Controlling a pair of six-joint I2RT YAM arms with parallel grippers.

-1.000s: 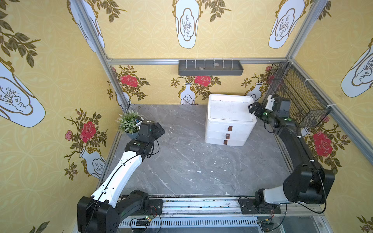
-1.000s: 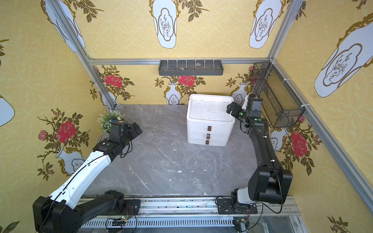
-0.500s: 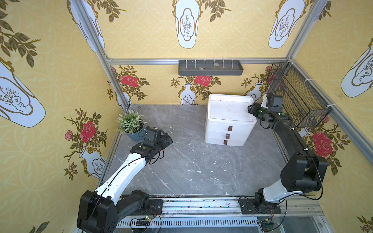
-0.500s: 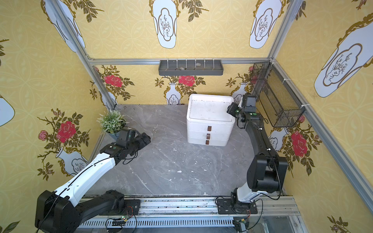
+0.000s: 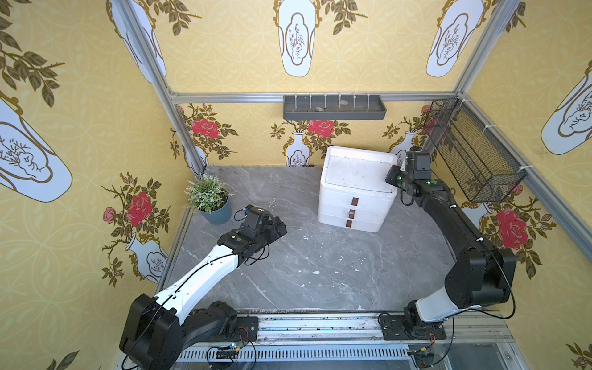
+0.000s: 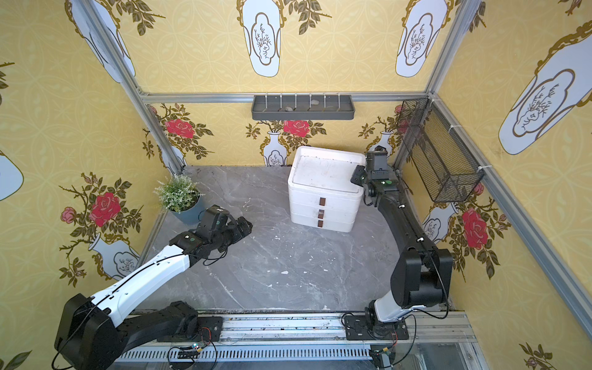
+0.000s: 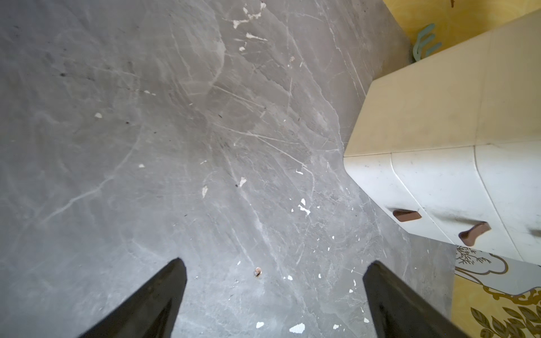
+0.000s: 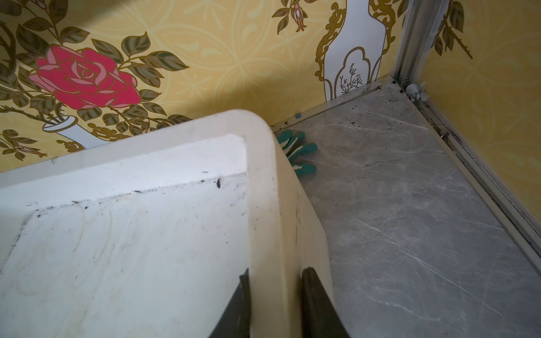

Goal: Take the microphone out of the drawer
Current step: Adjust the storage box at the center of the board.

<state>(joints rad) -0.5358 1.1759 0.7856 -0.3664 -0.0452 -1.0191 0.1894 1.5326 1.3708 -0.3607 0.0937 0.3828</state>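
Both top views: drawer unit [image 5: 355, 189] sits back right on table [image 5: 320, 272], all three drawers shut. Microphone hidden, can't tell which drawer.
Left wrist: left gripper [image 7: 276, 262] spread wide, empty, above the table.
Right wrist: right gripper [image 8: 276, 272] nearly closed, fingers [image 8: 316, 298] pinching the drawer unit's raised top rim, one inside, one outside.
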